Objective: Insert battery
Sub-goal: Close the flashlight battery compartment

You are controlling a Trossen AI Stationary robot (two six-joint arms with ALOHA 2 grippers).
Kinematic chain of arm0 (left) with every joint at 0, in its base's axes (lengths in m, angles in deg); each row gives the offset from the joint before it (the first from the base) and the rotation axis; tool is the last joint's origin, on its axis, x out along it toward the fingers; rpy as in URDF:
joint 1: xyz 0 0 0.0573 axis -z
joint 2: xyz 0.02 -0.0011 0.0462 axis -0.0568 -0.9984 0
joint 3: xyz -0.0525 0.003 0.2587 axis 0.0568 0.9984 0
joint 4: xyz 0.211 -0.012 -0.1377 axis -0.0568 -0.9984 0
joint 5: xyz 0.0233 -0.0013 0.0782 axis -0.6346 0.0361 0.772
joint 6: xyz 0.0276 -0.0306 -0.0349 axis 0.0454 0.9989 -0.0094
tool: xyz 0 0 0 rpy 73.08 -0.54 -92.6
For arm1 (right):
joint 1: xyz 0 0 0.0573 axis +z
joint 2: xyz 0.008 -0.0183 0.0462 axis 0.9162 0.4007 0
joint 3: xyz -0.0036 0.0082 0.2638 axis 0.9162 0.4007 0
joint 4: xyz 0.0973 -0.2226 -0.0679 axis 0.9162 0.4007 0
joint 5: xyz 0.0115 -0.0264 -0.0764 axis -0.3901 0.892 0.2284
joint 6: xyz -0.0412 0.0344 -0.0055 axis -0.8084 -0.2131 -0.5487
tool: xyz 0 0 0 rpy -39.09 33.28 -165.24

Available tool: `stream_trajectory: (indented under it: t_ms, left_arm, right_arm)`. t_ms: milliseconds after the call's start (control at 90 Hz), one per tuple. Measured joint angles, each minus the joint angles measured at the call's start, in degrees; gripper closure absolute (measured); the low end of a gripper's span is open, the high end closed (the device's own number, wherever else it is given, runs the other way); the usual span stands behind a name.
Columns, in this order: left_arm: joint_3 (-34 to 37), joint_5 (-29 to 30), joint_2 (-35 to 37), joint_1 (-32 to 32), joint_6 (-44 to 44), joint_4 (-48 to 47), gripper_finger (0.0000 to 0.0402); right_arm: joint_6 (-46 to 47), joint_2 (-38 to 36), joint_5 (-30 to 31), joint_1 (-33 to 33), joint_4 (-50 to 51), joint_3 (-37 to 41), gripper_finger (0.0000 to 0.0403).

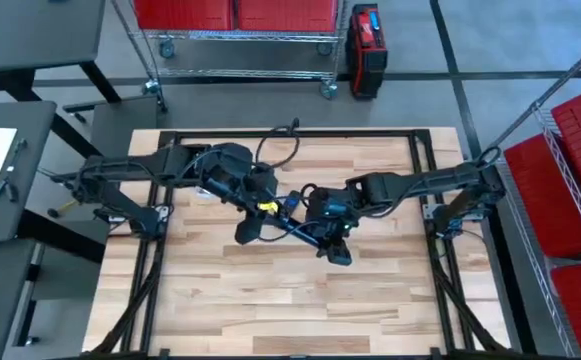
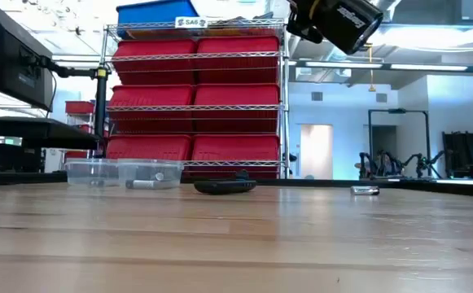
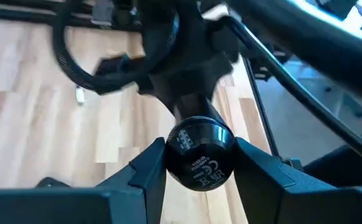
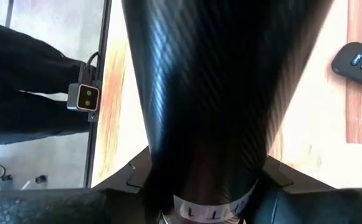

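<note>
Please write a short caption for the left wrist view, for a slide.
Left hand grips a round black cylinder between its fingers, above the wooden table.

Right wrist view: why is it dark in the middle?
Right wrist view: the black woven-pattern cylinder, gripped in the right hand, fills the middle of the frame, with pale glare streaks; left wrist view: its glossy end cap, in the left hand, shows a highlight.

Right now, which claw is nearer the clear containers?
Left. The left claw, gripping the black tube, is close to the clear containers; the right claw grips it farther off.
</note>
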Motion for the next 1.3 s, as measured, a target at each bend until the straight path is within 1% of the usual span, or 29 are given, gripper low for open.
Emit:
stream_trajectory:
  t_ms: [400,722,856,1033,1300]
  left_arm:
    - [0.0,-0.3,0.0,0.0,0.4,-0.8,0.0267]
    - [0.0,-1.0,0.0,0.3,0.9,-0.8,0.0267]
    - [-0.1,-1.4,0.0,0.3,0.8,-0.8,0.0267]
    - [-0.1,-0.5,0.0,0.1,-0.3,-0.9,0.0267]
    - [-0.1,-0.8,0.0,-0.3,-0.1,-1.0,0.0267]
  right_arm:
    - [0.0,0.0,0.0,0.0,0.1,0.0,0.0265]
    - [0.0,0.0,0.1,-1.9,-0.5,0.0,0.0265]
    - [0.0,0.0,0.0,-1.7,-2.0,0.0,0.0265]
    - [0.0,0.0,-0.1,-1.2,-2.0,0.0,0.0265]
    - [0.2,0.0,0.0,-1.0,-2.0,0.0,0.0265]
